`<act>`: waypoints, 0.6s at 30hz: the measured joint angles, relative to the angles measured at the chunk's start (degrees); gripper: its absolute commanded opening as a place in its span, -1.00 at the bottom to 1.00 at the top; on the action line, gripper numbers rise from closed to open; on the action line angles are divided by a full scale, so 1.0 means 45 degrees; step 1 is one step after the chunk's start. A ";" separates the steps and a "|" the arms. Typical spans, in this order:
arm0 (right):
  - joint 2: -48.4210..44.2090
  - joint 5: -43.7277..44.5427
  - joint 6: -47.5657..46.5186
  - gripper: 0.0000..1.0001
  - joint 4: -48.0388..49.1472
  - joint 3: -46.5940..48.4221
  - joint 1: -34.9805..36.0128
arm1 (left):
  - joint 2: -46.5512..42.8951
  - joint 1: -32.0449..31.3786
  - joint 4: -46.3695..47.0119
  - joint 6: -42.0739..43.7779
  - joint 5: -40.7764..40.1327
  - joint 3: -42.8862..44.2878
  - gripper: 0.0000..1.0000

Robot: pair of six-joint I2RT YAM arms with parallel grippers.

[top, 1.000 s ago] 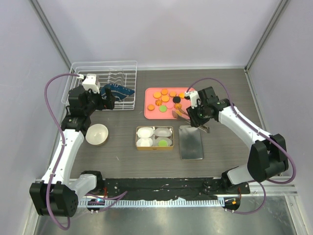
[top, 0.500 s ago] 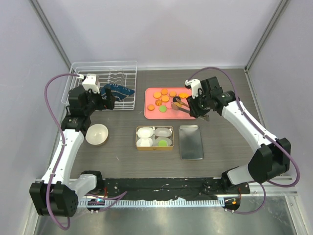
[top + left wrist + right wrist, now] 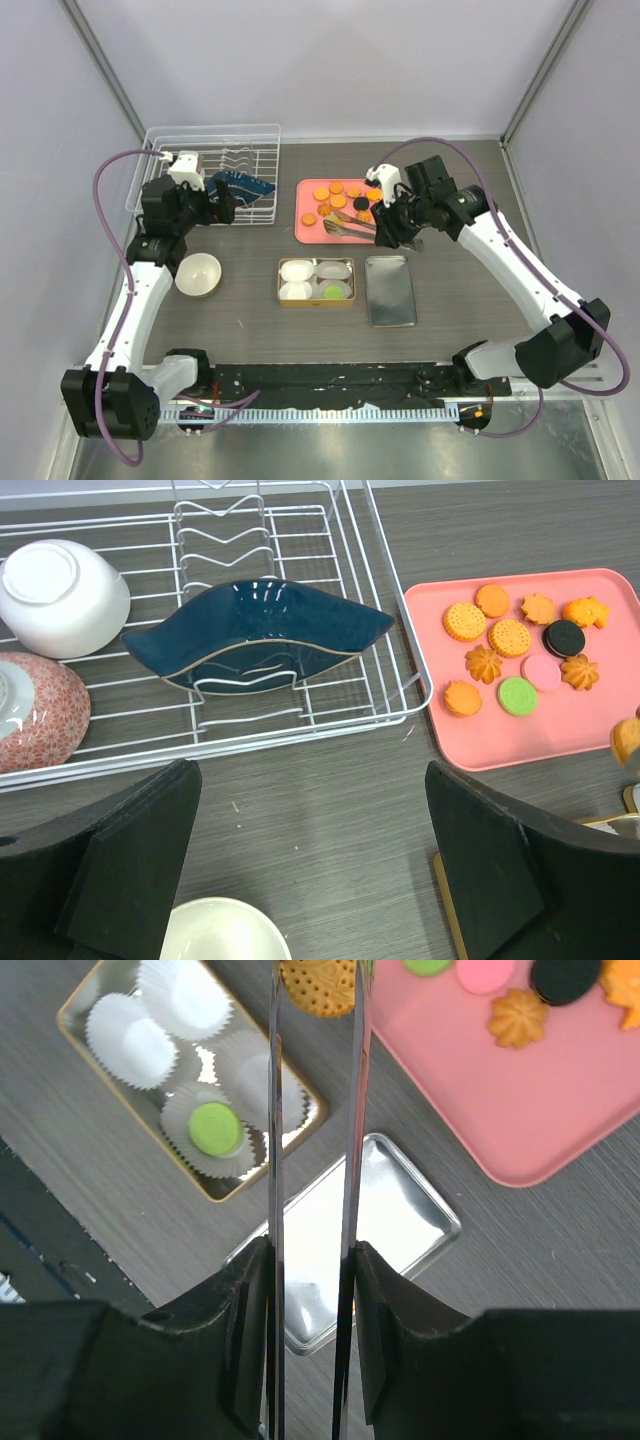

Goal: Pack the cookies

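Observation:
Several cookies (image 3: 338,192), mostly orange with one green, one pink and one black, lie on the pink tray (image 3: 312,233). My right gripper (image 3: 311,1260) is shut on metal tongs (image 3: 272,1110), and the tongs' tips pinch an orange cookie (image 3: 318,985) above the tray's near edge. That same cookie (image 3: 627,738) shows at the right edge of the left wrist view. The gold tin (image 3: 281,281) holds white paper cups, one with a green cookie (image 3: 218,1127) in it. My left gripper (image 3: 312,830) hangs open beside the rack, holding nothing.
The tin's silver lid (image 3: 390,290) lies right of the tin. A white wire dish rack (image 3: 160,140) at the back left holds a dark blue dish (image 3: 255,630), a white bowl (image 3: 60,595) and a patterned bowl (image 3: 35,715). A cream bowl (image 3: 198,274) sits front left.
My right arm has risen and swung the tongs left across the pink tray, and they now carry an orange cookie. The left arm has not moved.

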 measured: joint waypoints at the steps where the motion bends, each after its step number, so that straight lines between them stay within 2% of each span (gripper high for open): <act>1: -0.0078 -0.0068 -0.0039 -0.67 -0.0053 0.0015 0.0262 | 0.0000 0.0000 -0.0005 0.0000 0.0000 0.0000 0.99; 9: -0.0175 -0.0364 -0.0321 -0.65 -0.0316 0.0015 0.2331 | 0.0019 0.0000 0.0000 0.0000 -0.0063 0.0000 0.99; 18: -0.0165 -0.0481 -0.0593 -0.65 -0.0306 -0.0306 0.3463 | 0.0107 0.0000 0.0000 0.0000 -0.0117 0.0000 0.99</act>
